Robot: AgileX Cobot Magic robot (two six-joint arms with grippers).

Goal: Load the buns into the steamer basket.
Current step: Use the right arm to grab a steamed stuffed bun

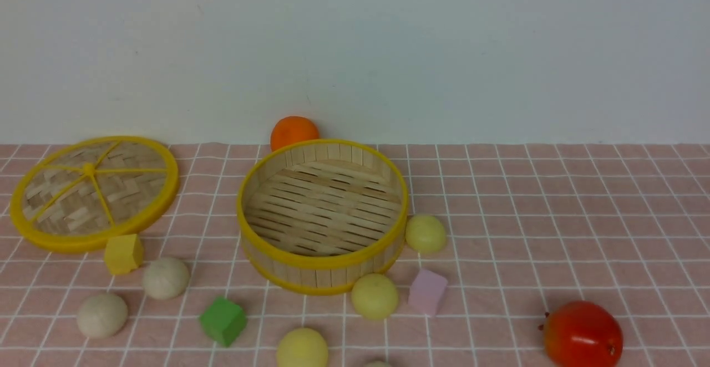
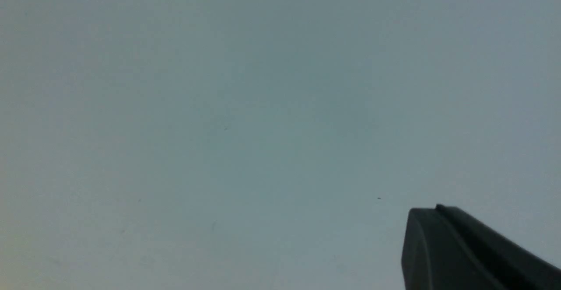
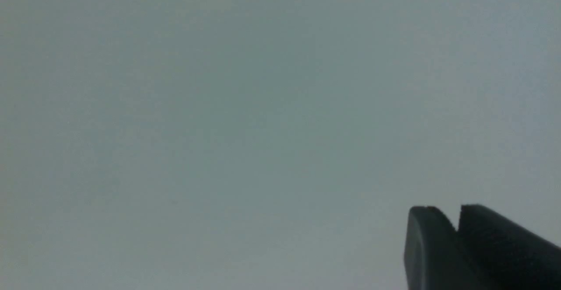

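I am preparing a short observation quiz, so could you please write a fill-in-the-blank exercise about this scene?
1. The floor of the steamer basket holds ____ buns.
2. The block nearest the woven lid is coloured ____.
3. The round fruit just behind the basket is coloured ____.
4. The large fruit to the right of all the buns is coloured ____.

Missing words, in order: no; yellow; orange; red.

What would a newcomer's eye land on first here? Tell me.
Most likely the open steamer basket, its yellow rims standing out near the middle of the checked cloth. Next would come the glossy red fruit at the near right, then the bright orange ball just behind the basket.
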